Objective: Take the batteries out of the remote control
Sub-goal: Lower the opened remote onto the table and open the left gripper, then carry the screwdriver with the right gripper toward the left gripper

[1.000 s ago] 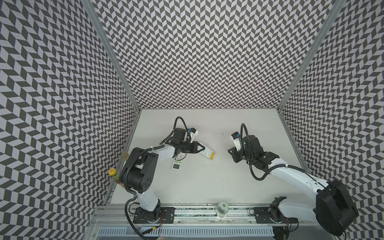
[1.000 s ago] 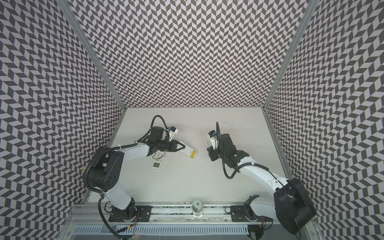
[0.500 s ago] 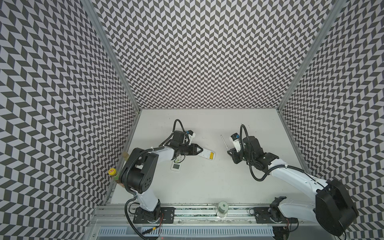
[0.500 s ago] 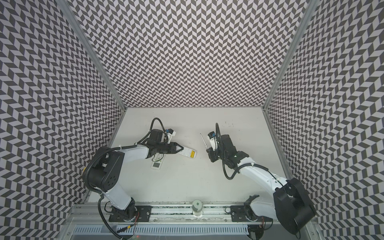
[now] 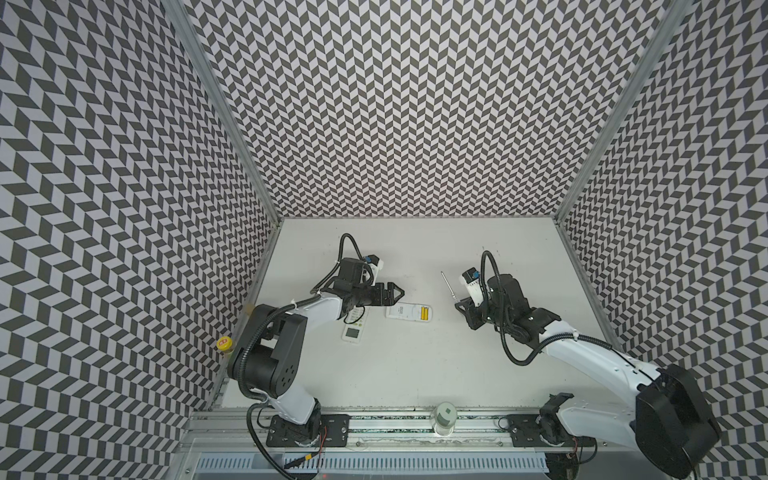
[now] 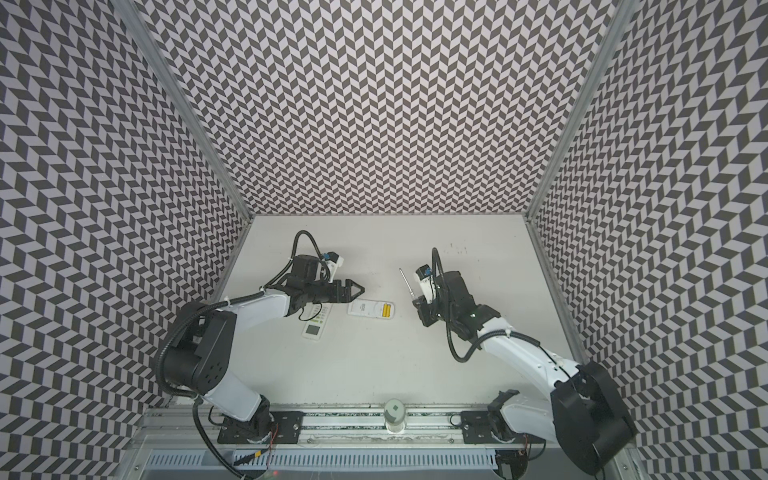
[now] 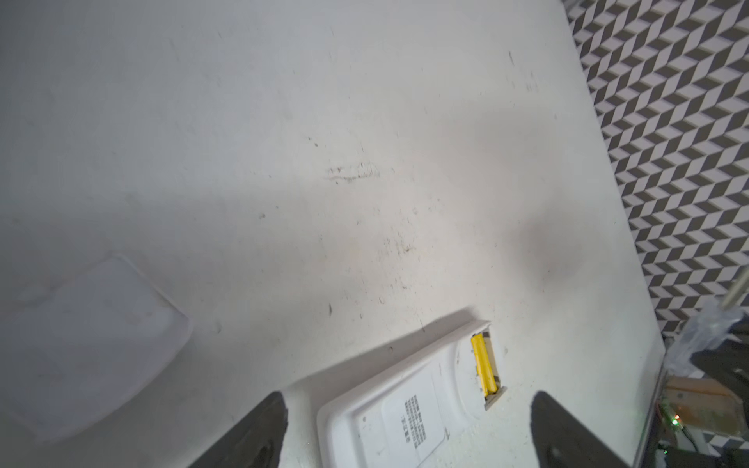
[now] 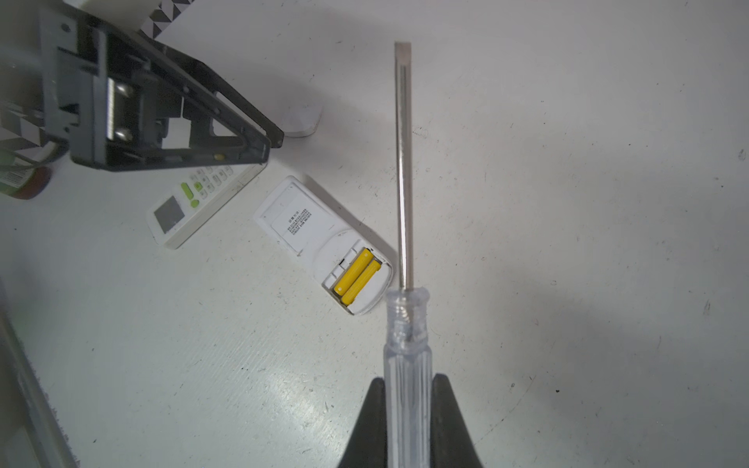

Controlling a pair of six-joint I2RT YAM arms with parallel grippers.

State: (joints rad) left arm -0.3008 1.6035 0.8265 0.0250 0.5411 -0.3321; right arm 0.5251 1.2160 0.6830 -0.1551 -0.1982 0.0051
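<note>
- Face-down remote (image 5: 404,311) lies on the table (image 5: 415,374), left of centre. Its battery bay is open at the right end.
- Two yellow batteries (image 8: 358,276) sit side by side in that bay, both seated. Only these two cells show.
- Left gripper (image 5: 395,292): jaws wide apart, nothing between them. It sits at the far-left corner of the face-down remote.
- In the left wrist view its fingers (image 7: 259,429) flank the remote's left end, with no contact visible.
- Right gripper (image 8: 407,425): clamped on the clear handle of the screwdriver (image 8: 403,162).
- It sits right of the face-down remote, with a clear gap between them.
- The screwdriver shaft points far and slightly left. The flat tip is off the remote, and I can't see it touching anything.
- Second remote (image 5: 354,330) lies buttons and screen up, just left of the face-down remote. Its far end is under the left arm.
- A flat white plate (image 7: 89,336) lies on the table just far of the face-down remote, by the left gripper's tips. It's blurred, so I can't tell what it is.
</note>
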